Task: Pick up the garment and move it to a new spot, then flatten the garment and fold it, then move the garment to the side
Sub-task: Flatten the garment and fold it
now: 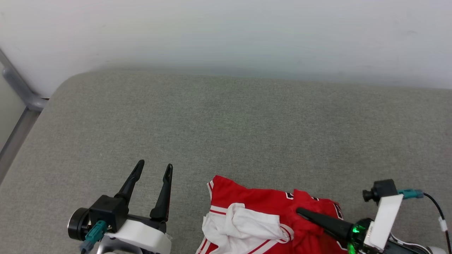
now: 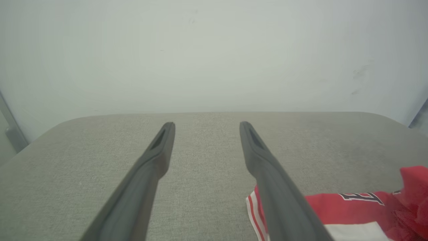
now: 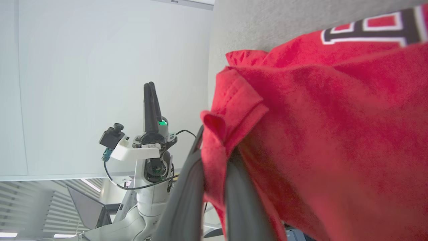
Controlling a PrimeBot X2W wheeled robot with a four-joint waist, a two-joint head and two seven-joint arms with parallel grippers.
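Grey fabric covers the table (image 1: pixel 226 123) under a pale wall. With the right gripper (image 1: pixel 300 211) pinching a red fold of the garment (image 1: pixel 254 203) tight between its fingers, the next step is likely to let the bunched cloth go over the rest of the garment. The garment lies at the near right; the left gripper (image 1: pixel 155 165), fingers spread wide and empty, stands just left of it.

garment (image 1: pixel 254 201) | red, white sleeves | crumpled; one red fold raised | on grey cushion (image 1: pixel 226 123)
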